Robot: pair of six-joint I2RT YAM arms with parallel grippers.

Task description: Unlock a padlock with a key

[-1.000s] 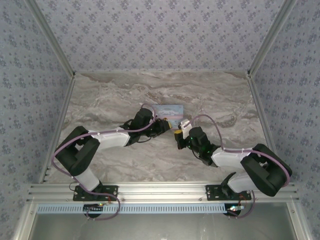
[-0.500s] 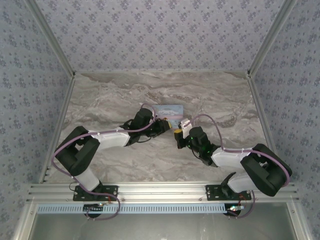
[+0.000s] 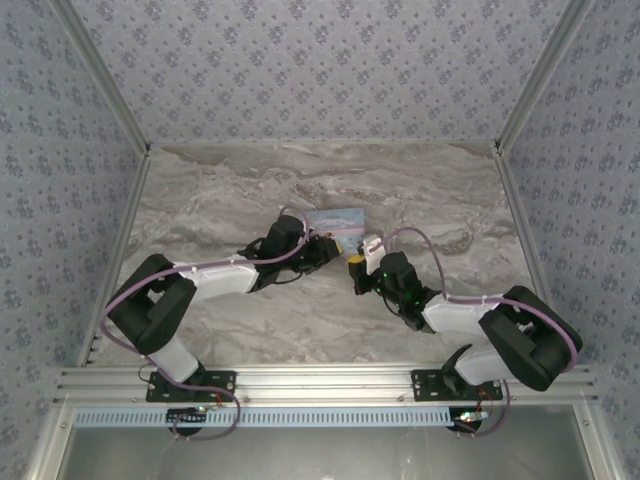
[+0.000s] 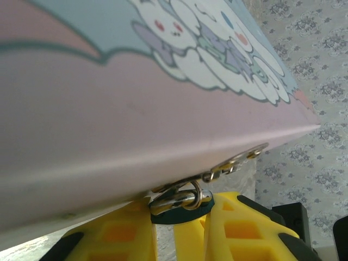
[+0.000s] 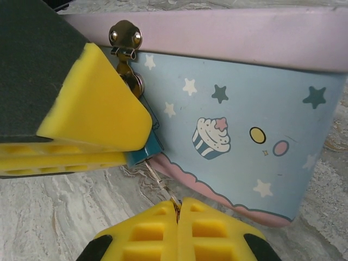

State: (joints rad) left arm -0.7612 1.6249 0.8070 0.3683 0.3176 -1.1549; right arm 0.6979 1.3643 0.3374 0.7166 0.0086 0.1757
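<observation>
The small teal padlock (image 5: pixel 147 148) hangs by its silvery loop (image 4: pixel 179 198) from the hasp (image 5: pixel 125 38) of the pale blue cartoon tin box (image 3: pixel 337 222). My left gripper (image 4: pixel 179 223) is shut on the padlock body (image 4: pixel 176 215), one yellow finger on each side. In the right wrist view those left fingers (image 5: pixel 92 119) cover most of the lock. My right gripper (image 5: pixel 178 209) is shut on the head of the key (image 5: pixel 160 182). The slim blade runs up and left, and its tip meets the underside of the padlock. Both grippers meet at the box's front (image 3: pixel 340 258).
The tin box stands mid-table on the marble top (image 3: pixel 230 190), with its lid (image 4: pixel 136 81) just above my left fingers. Metal frame rails (image 3: pixel 120 250) and patterned walls border the table on both sides and at the back. Bare marble lies all round the box.
My right arm has crept very slightly to the left, toward the padlock. Both grips are as they were.
</observation>
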